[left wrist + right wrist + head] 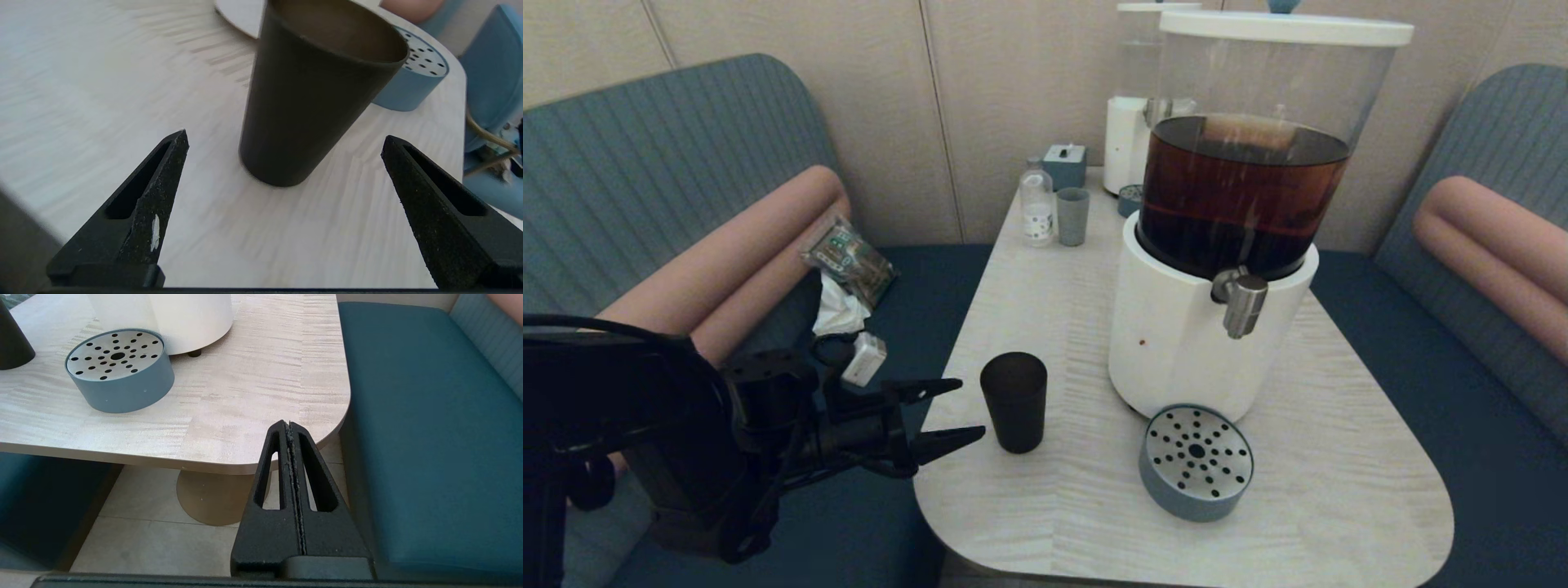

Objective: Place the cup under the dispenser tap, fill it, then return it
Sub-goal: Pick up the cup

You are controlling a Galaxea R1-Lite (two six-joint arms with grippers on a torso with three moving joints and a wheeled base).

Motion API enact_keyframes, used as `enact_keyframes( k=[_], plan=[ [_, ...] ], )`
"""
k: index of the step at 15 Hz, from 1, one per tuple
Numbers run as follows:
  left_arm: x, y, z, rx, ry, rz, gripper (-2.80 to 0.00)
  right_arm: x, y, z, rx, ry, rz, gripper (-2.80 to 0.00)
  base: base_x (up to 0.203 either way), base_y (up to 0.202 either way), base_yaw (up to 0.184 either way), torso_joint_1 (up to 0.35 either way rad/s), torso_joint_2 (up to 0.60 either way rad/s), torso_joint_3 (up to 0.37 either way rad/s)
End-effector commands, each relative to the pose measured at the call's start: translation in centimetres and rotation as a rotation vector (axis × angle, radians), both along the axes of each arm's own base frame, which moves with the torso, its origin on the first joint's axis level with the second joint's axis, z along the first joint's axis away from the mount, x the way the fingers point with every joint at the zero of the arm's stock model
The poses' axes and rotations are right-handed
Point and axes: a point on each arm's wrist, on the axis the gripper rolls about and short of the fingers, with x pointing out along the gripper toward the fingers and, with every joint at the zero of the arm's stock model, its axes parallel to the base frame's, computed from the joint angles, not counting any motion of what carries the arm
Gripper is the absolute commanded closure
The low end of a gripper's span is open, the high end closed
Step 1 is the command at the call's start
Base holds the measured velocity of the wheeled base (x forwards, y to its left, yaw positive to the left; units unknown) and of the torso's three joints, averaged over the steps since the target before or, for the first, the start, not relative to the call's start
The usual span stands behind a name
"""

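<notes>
The dark cup (1014,401) (314,90) stands upright on the pale table (1307,465), left of the big dispenser. My left gripper (968,411) (284,136) is open at the table's left edge, its fingertips just short of the cup, with nothing between them. The steel dispenser tap (1241,300) juts from the white base below the tank of brown liquid (1241,192). A round blue drip tray (1196,461) (416,77) (118,369) sits on the table below and in front of the tap. My right gripper (289,424) is shut and empty, low beside the table's near right corner, outside the head view.
At the back of the table stand a small grey-green cup (1072,216), a clear bottle (1037,206), a small blue box (1065,165) and a second white-based dispenser (1131,122). Blue bench seats flank the table; a wrapper and tissue (845,269) lie on the left one.
</notes>
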Motion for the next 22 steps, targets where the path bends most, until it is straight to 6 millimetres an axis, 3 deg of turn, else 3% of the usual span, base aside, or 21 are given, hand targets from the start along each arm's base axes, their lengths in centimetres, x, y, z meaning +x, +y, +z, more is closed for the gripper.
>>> enact_keyframes(
  k=[1,9,22],
  plan=[
    [0.5,-1.0,-0.2,-0.001,-0.018,-0.03,-2.8,0.0,0.0,0.0,0.0,0.0,0.001,0.0,0.0,0.0,0.0,0.0,0.0,0.0],
    [2.3,-4.3,-0.6,-0.004,-0.065,-0.052,-2.8,0.0,0.0,0.0,0.0,0.0,0.001,0.0,0.0,0.0,0.0,0.0,0.0,0.0],
    [3.7,-6.5,-1.1,-0.013,-0.091,-0.039,-2.8,0.0,0.0,0.0,0.0,0.0,0.001,0.0,0.0,0.0,0.0,0.0,0.0,0.0]
  ],
)
